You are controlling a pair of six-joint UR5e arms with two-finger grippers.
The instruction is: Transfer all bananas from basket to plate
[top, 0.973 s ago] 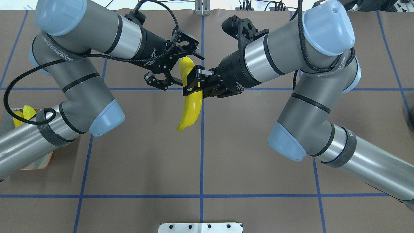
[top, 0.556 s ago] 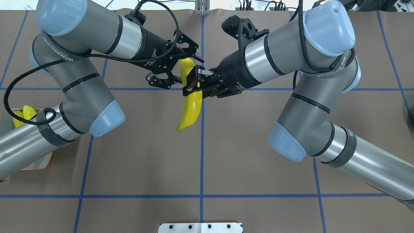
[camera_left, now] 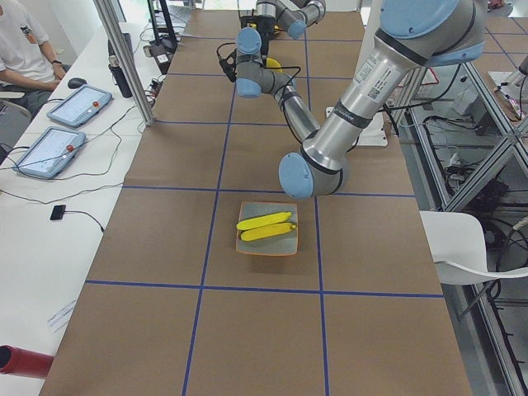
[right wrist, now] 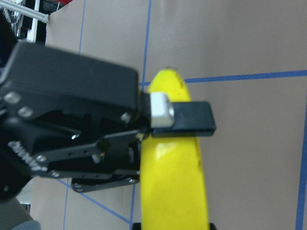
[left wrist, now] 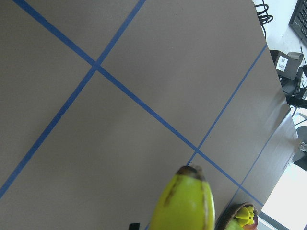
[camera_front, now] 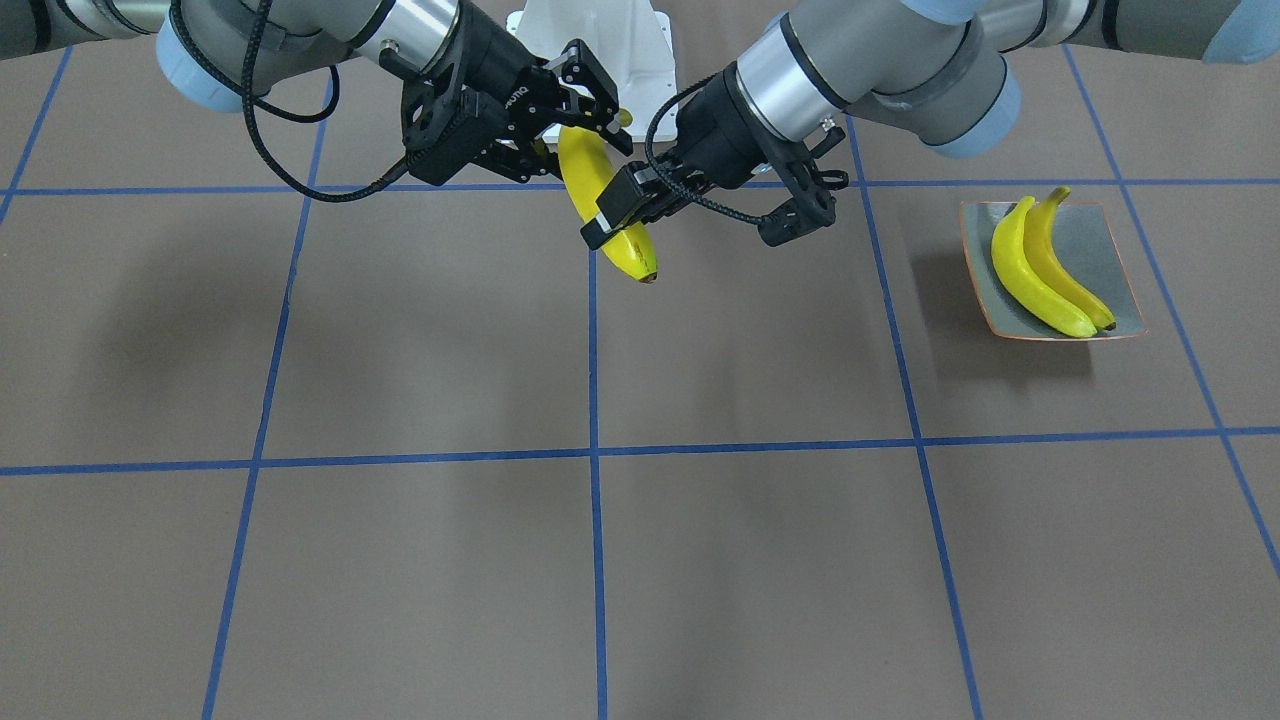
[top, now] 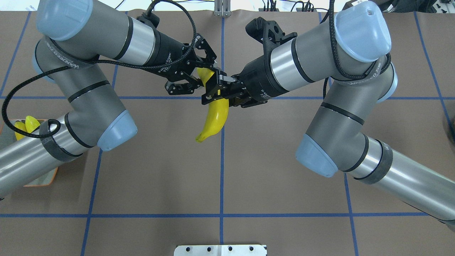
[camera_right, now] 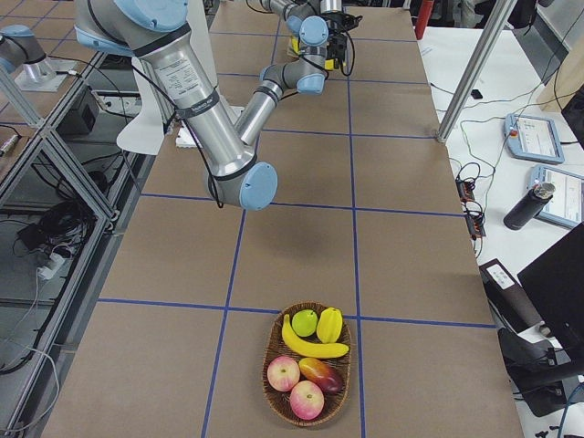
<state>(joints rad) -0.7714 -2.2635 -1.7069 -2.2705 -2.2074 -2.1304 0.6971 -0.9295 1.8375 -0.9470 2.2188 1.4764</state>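
Note:
One yellow banana (top: 217, 117) hangs in the air over the table's middle, between my two arms. My right gripper (top: 217, 93) is opening at its middle. My left gripper (top: 207, 76) is shut on its far end, and one of its fingers (right wrist: 192, 117) lies across the fruit in the right wrist view. The same banana (camera_front: 630, 255) points its dark tip down at the table. Two more bananas (camera_front: 1040, 275) lie side by side on the grey-green plate (camera_front: 1095, 235) on my left. The basket (camera_right: 274, 339) at the table's right end holds another banana (camera_right: 315, 349).
Apples, a green fruit and other fruit fill the rest of the basket. A white mounting plate (top: 220, 250) sits at the table's near edge. A seated person (camera_left: 25, 49) and two tablets (camera_left: 78, 103) are on a side desk beyond the table's far edge.
My left gripper's fingers have closed in from wide open onto the banana's far end. The banana has tilted slightly. The right gripper is letting go.

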